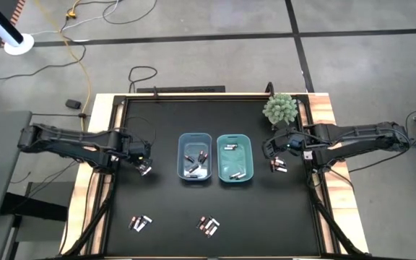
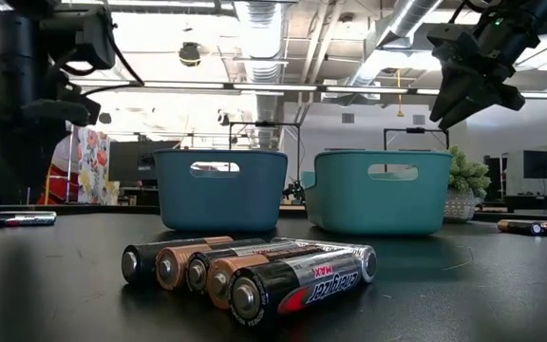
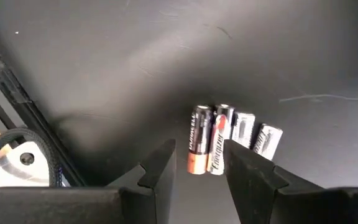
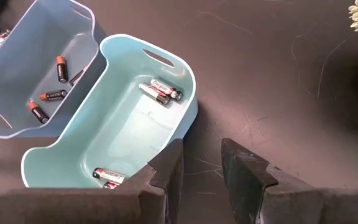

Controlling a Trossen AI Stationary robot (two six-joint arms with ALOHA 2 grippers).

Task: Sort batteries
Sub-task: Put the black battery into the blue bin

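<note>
batteries (image 4: 160, 91) in teal bin (image 4: 185, 118), others in blue bin (image 4: 17, 56); both claws narrowly parted, empty.

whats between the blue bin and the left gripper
A few batteries: in the high view, they lie on the black mat that separates the left gripper from the blue bin.

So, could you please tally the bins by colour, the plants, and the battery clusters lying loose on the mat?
blue bin: 1
teal bin: 1
potted plant: 1
loose battery clusters: 4
Total: 7
</note>
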